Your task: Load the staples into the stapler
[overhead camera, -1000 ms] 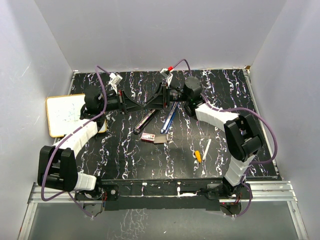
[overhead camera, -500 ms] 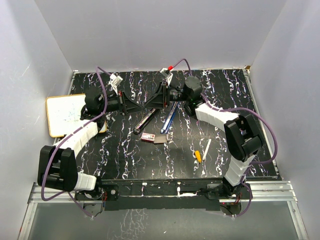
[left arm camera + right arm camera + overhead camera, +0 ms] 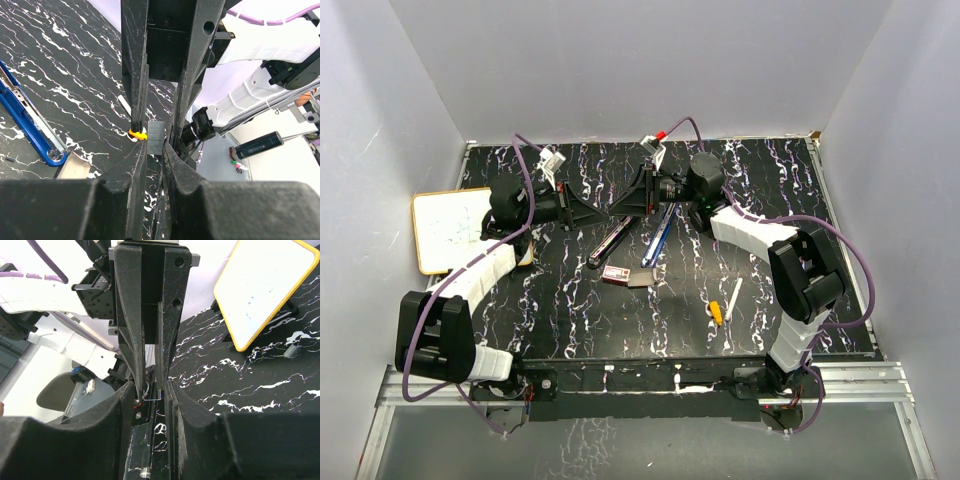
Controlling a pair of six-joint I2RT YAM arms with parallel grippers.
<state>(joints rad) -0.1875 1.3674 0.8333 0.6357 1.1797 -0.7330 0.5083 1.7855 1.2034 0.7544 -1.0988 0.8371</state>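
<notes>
Staples box (image 3: 614, 273) lies flat on the black marbled table (image 3: 775, 185), about midway between the left and right edges and a little nearer the near edge than the far one. Its tan inner tray (image 3: 639, 279) is slid out toward the right edge. No gripper touches the box.

Left gripper (image 3: 155, 152) and right gripper (image 3: 151, 391) are raised above the table toward the far edge. They point at each other, tips almost meeting.

A grey ribbed staple strip (image 3: 156, 138) sits between the tips.
- Left gripper: jaws drawn close. In the left wrist view both long sides of the strip lie against its fingers (image 3: 136, 175), so it pinches the strip.
- Right gripper: jaws also narrow and set around the same strip. Neither wrist view shows whether its pads press on the strip.

Other items:
- A dark stapler (image 3: 610, 242) lies just beyond the box on its far side, angled toward the far edge.
- A blue stapler (image 3: 658, 235) lies just to its right at a similar angle. The left wrist view shows it opened, with the channel exposed.
- A white pen and a separate yellow object beside it lie toward the near right corner, well apart from the box.
- A yellow-framed whiteboard (image 3: 448, 228) overhangs the left edge.
</notes>
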